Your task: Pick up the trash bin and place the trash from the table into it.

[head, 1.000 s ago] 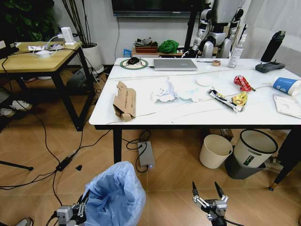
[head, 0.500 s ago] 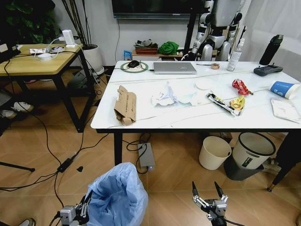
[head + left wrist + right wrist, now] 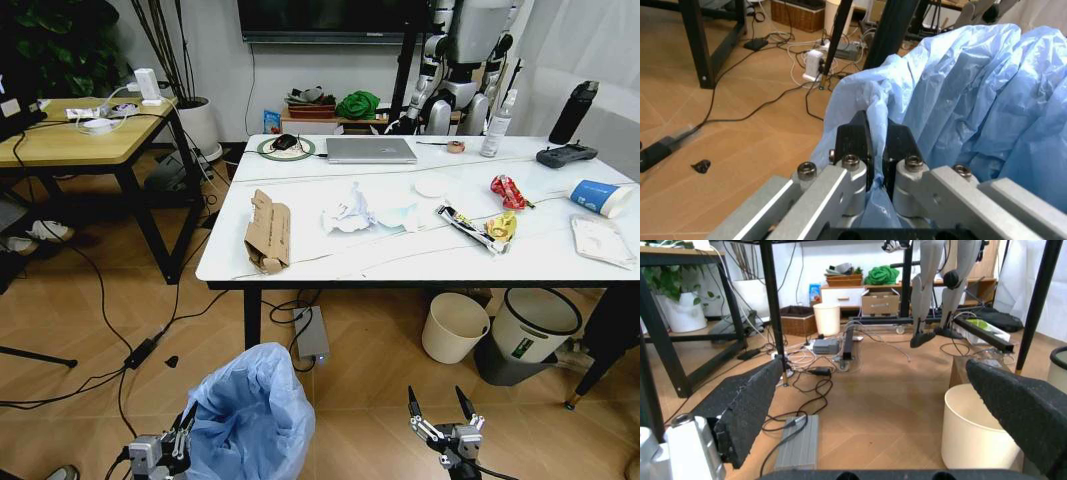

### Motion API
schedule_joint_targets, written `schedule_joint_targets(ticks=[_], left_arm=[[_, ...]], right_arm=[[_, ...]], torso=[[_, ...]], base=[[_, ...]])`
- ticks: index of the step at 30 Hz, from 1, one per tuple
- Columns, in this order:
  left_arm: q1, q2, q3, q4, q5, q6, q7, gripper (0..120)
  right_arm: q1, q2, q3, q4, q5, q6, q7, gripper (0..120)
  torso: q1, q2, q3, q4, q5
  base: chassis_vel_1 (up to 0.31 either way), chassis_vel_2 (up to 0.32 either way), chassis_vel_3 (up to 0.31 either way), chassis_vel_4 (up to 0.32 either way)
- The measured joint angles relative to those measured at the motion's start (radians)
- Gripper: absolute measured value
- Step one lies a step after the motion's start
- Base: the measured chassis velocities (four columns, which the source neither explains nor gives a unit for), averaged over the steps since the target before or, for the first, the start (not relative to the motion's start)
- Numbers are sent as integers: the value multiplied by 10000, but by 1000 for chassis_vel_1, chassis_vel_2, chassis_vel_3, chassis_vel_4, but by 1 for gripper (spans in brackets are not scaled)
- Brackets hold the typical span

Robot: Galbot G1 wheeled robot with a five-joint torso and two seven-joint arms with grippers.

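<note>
The trash bin, wrapped in a crinkly light-blue bag, hangs low at the front left with my left gripper shut on the bag's rim; the black fingers pinch a fold of plastic. My right gripper is open low at the front right, holding nothing. On the white table lie torn cardboard, crumpled white paper, a black-silver wrapper, a yellow wrapper, a red wrapper, a flat white packet and a blue-and-white cup.
A laptop, mouse, bottles and black controller stand at the table's far side. Under it are a cream bucket, a grey-black bin and a power brick. A wooden desk stands left; cables cross the floor.
The whole head view has shifted slightly, the table sitting a little lower. Both grippers and the bin keep their places in the picture.
</note>
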State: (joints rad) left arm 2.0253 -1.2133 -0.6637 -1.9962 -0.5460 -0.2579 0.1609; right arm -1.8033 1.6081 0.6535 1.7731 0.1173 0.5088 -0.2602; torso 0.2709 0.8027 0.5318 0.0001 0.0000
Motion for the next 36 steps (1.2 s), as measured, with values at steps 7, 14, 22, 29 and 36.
schedule_joint_targets(ticks=[7,14,22,29,36], left_arm=[[-4,-5,-3,-7,-16,-3,13,0],[10,-7,0,-45,-37,-2,13,0],[28,-7,-3,-88,-39,7,13,0],[26,-17,16,-95,-34,6,23,0],[14,-19,33,-95,-31,7,31,0]], right_arm=[[3,0,-8,-15,0,11,0,100],[-8,0,-8,-18,2,36,0,100],[-19,0,-3,-24,4,76,0,100],[-26,0,-6,-24,4,85,0,100],[-27,0,-5,-30,4,95,0,100]], torso=[[138,321,184,0,0],[271,649,380,0,0],[442,1034,591,0,0],[580,1358,779,0,0],[707,1666,960,0,0]], base=[[0,0,0,0],[0,0,0,0],[0,0,0,0],[0,0,0,0],[0,0,0,0]])
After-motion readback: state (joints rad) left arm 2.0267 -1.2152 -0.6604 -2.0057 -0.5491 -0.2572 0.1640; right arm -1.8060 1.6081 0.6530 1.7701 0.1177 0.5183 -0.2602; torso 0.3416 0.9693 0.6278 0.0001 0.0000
